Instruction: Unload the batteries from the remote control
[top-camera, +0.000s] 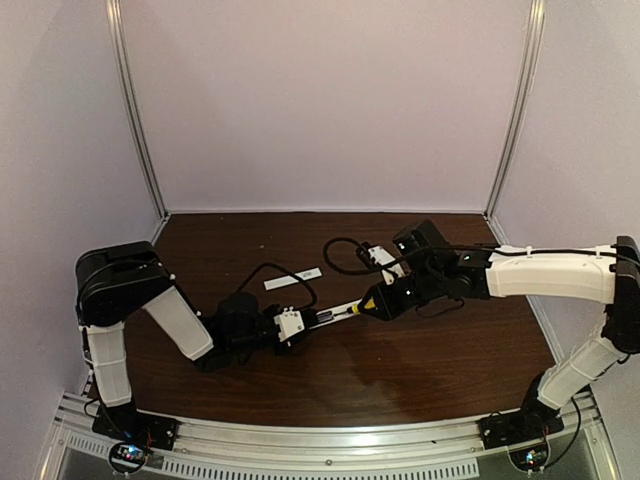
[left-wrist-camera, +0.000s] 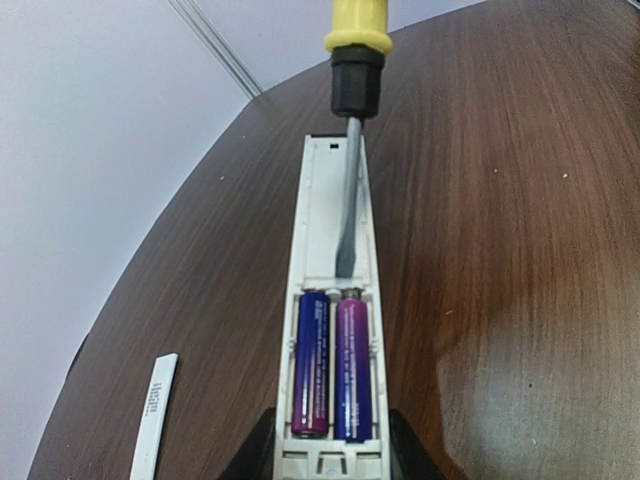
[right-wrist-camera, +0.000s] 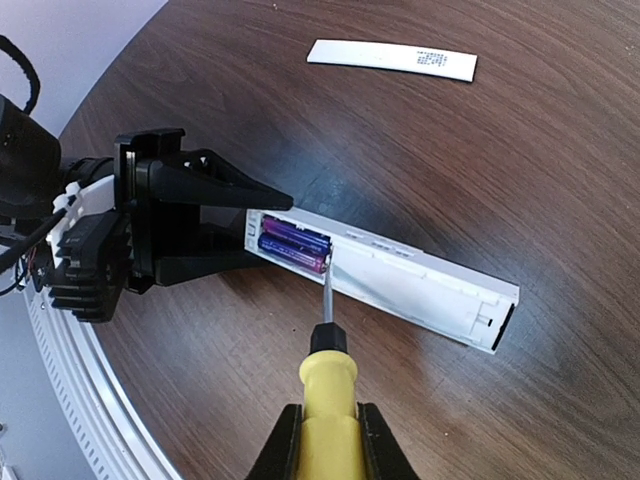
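Right gripper (right-wrist-camera: 322, 440) clamps yellow screwdriver (right-wrist-camera: 326, 385) handle; blade tip sits at the batteries' (left-wrist-camera: 332, 362) end inside the remote (left-wrist-camera: 333, 270). Left gripper (top-camera: 292, 325) grips the remote's battery end, holding it flat on the counter (top-camera: 400, 370). Both batteries sit side by side in the open compartment. Cover (right-wrist-camera: 392, 59) lies apart on counter.

White remote control (left-wrist-camera: 330, 230), purple-blue batteries (left-wrist-camera: 331, 365), yellow-handled screwdriver (right-wrist-camera: 327, 385) with black collar, white cover strip (right-wrist-camera: 392, 59), dark brown wood-grain table (top-camera: 400, 360), black fingers (right-wrist-camera: 215, 185).
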